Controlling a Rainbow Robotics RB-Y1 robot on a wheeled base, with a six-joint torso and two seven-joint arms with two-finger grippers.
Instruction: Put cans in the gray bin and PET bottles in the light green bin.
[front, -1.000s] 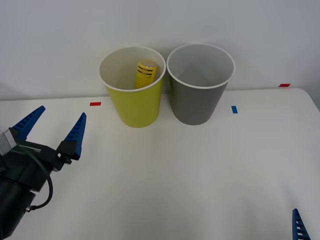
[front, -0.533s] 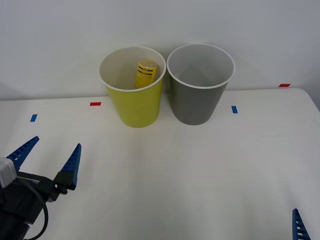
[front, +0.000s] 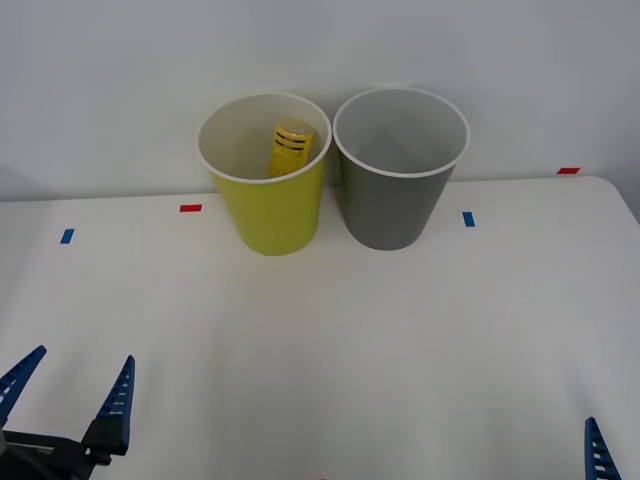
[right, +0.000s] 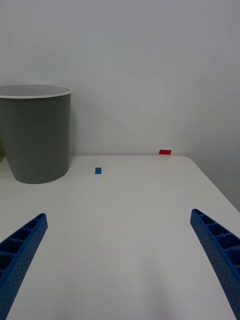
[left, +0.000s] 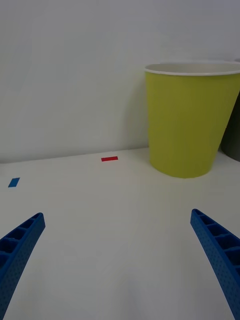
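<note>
Your left gripper (front: 68, 388) has pulled back toward the base over the last second: fingers spread, nothing held, well above the near left of the table (front: 330, 350). Right gripper (right: 120, 260) also spread, empty, parked near right. PET bottle (front: 291, 146) leans inside the light green bin (front: 270, 210); the gray bin (front: 392, 205) stands just beside it. Looks like the bottle step's done; no cans visible.

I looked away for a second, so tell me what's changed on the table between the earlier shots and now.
The left gripper, open and empty, pulled back from the table's left side toward the robot, uncovering a blue tape mark. Unchanged: the bottle stands inside the light green bin, the gray bin sits beside it, and the right gripper waits open at the near right corner.
</note>
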